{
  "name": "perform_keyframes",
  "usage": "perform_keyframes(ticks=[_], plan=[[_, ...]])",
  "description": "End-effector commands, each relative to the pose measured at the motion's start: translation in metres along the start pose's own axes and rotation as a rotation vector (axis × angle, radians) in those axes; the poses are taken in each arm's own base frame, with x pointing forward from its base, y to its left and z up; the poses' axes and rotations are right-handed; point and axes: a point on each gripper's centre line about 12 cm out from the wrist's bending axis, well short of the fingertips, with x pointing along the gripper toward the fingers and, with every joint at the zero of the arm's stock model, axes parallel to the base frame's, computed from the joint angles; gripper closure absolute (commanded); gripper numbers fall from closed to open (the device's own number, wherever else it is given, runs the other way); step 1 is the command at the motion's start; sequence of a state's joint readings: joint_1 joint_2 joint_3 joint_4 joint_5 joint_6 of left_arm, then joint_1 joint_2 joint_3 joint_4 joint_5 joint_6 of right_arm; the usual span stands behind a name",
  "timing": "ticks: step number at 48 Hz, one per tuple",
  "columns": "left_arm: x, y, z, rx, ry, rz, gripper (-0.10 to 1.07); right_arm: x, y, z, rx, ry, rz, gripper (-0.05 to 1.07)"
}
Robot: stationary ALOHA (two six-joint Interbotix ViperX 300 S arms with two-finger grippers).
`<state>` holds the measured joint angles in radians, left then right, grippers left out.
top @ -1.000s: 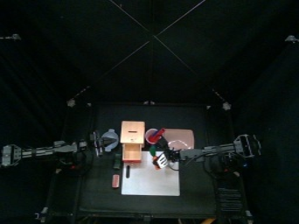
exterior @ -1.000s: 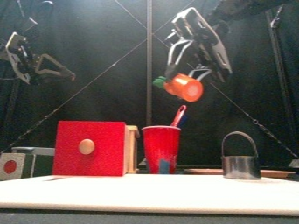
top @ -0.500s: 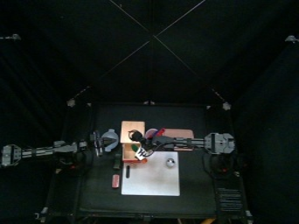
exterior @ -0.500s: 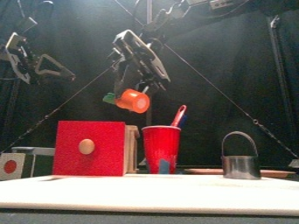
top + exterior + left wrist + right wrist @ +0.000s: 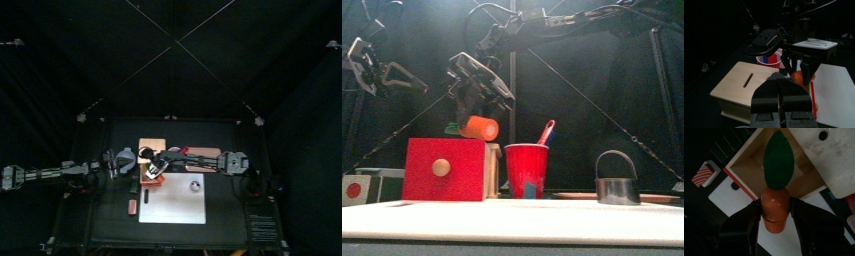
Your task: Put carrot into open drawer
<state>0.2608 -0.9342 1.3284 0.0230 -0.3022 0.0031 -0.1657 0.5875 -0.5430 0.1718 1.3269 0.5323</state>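
Note:
My right gripper (image 5: 476, 100) is shut on the carrot (image 5: 478, 127), an orange toy with a green top. It holds the carrot just above the wooden box. In the right wrist view the carrot (image 5: 776, 203) sits between the jaws, its green tip over the open drawer (image 5: 749, 167). In the top view the right gripper (image 5: 166, 162) is over the drawer (image 5: 151, 174), which is pulled out of the tan box (image 5: 151, 151). The drawer's red front with a knob (image 5: 446, 168) faces the front camera. My left gripper (image 5: 126, 158) hangs left of the box, jaws together and empty.
A red cup (image 5: 527, 168) holding a stick stands right of the box. A small metal container with a handle (image 5: 617, 181) sits further right. A white sheet (image 5: 175, 201) lies in front, and a small red-and-white striped block lies left of it.
My right arm has carried the carrot leftward and down, from above the white sheet to just over the box and open drawer. The left arm has not moved.

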Motion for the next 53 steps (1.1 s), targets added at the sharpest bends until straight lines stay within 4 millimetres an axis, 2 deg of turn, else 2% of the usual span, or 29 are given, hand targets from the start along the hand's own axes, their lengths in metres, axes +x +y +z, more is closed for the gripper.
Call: perform_keyframes(ticks=[1,5,15,30,41,48,53], plan=[[0.003,0.0,0.007,0.006,-0.015,-0.001,0.98,-0.021,0.005,0.005,-0.01,-0.031,0.017,0.41],[0.002,0.0,0.007,0.009,-0.017,0.0,0.98,-0.022,0.009,0.008,-0.02,-0.043,0.019,0.39],[0.002,0.0,0.008,0.009,-0.018,0.0,0.98,-0.028,0.007,0.01,-0.033,-0.059,-0.025,0.23],[0.003,0.0,0.007,0.009,-0.017,0.0,0.98,-0.02,0.016,0.005,-0.125,-0.038,-0.025,0.2],[0.002,0.001,0.007,0.009,-0.017,0.001,0.98,-0.02,0.015,0.006,-0.133,-0.04,-0.038,0.09],[0.002,0.001,0.006,0.009,-0.014,0.003,0.98,-0.028,0.017,0.004,-0.146,-0.064,-0.048,0.09],[0.002,0.001,0.006,0.009,-0.014,0.003,0.98,-0.046,0.023,0.0,-0.175,-0.12,-0.08,0.09]])
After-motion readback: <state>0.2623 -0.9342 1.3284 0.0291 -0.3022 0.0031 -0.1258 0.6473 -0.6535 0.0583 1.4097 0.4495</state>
